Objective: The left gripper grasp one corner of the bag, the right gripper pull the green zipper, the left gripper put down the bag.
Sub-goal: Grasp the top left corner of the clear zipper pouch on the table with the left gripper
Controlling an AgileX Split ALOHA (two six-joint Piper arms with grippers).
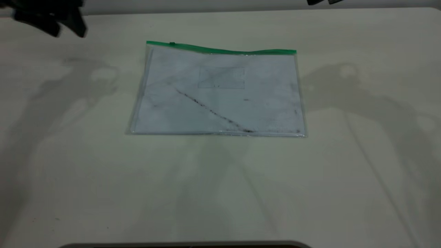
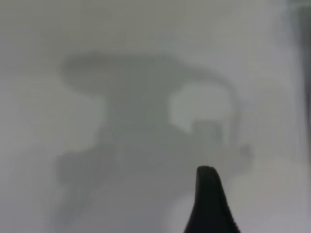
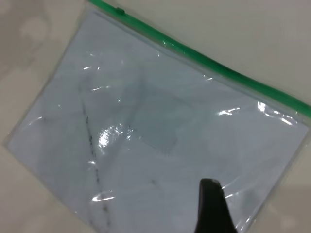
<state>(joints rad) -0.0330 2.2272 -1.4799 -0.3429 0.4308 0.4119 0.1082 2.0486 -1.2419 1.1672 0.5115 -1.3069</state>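
Note:
The bag (image 1: 220,100) lies flat on the table, a clear pouch with a white sheet, a dark diagonal smudge and a small window. The green zipper (image 1: 220,50) runs along its far edge, with the slider tab (image 1: 172,43) near the left end. My left gripper (image 1: 51,19) hangs at the far left, well off the bag and holding nothing. My right gripper (image 1: 324,1) barely shows at the top edge, far right. The right wrist view looks down on the bag (image 3: 160,136), the zipper (image 3: 204,60) and the tab (image 3: 119,10). The left wrist view shows bare table, the arm's shadow and a gripper finger.
The pale table (image 1: 220,189) stretches wide around the bag, crossed by the arms' shadows. A dark rounded edge (image 1: 186,245) shows at the very front. A wall strip runs along the far table edge.

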